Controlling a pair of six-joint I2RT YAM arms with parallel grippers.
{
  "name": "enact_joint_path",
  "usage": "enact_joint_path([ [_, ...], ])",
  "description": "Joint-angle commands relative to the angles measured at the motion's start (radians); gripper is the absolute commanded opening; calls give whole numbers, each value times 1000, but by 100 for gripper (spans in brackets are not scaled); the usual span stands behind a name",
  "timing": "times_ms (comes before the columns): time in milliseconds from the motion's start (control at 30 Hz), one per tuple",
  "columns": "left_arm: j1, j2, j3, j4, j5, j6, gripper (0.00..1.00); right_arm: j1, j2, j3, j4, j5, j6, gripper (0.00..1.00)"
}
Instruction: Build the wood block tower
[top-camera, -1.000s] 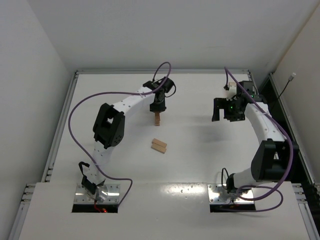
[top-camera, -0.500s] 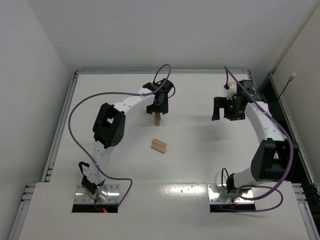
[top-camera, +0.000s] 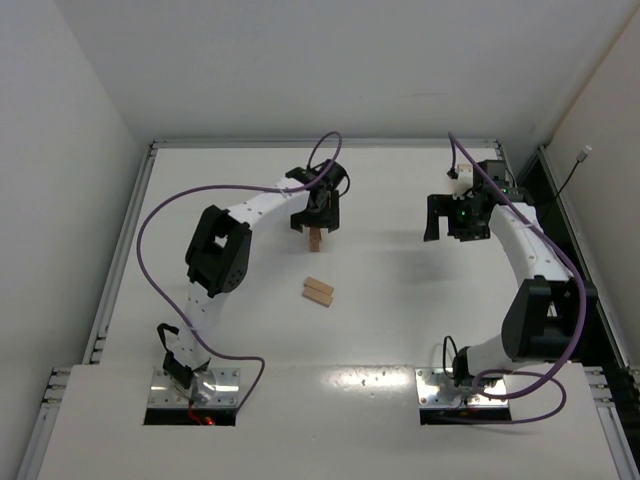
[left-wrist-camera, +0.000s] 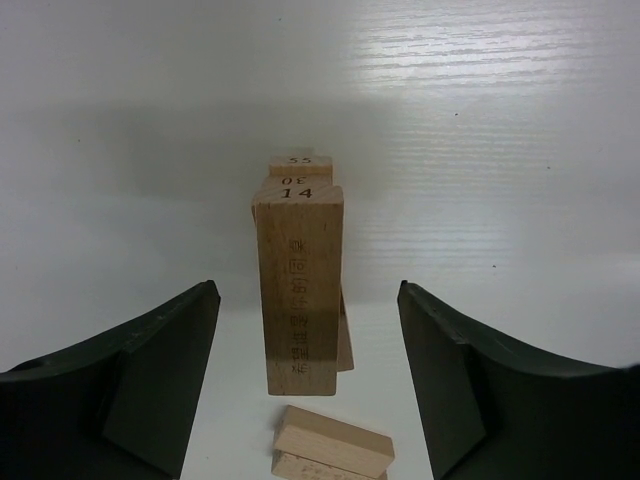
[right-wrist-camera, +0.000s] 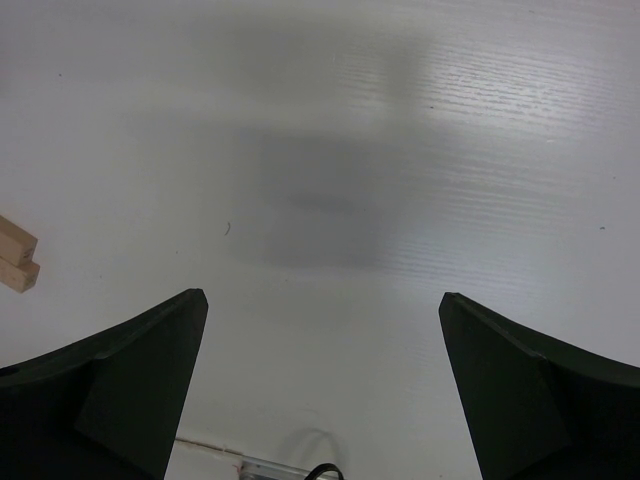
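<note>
Left wrist: left pincer (left-wrist-camera: 305, 290) released astride the tower (left-wrist-camera: 300, 262), its base hidden; right pincer (right-wrist-camera: 322, 300) released.

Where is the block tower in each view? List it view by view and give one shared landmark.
Top external: the tower stands beyond table centre, under the left gripper.
Left wrist: the tower fills the centre, between the open jaws, touching neither.
Right wrist: not in it, as far as I can tell.
Shared landmark: the pair of flat blocks, just nearer than the tower from above, at the bottom edge in the left wrist view.
</note>
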Motion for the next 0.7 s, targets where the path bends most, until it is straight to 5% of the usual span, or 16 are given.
enact_joint_path([
  [0,10,-22,-20,18,8,4,66,-3,-1,43,13,-17,-9,100],
  [133,10,-31,-29,18,8,-5,43,-3,-1,43,13,-17,-9,100],
  [467,10,-22,-39,36,51,4,24,-3,-1,43,13,-17,-9,100],
  [567,10,-22,-39,36,60,4,23,-3,-1,43,13,-17,-9,100],
  [667,10,-22,-39,36,69,4,34,-3,-1,43,13,-17,-19,100],
])
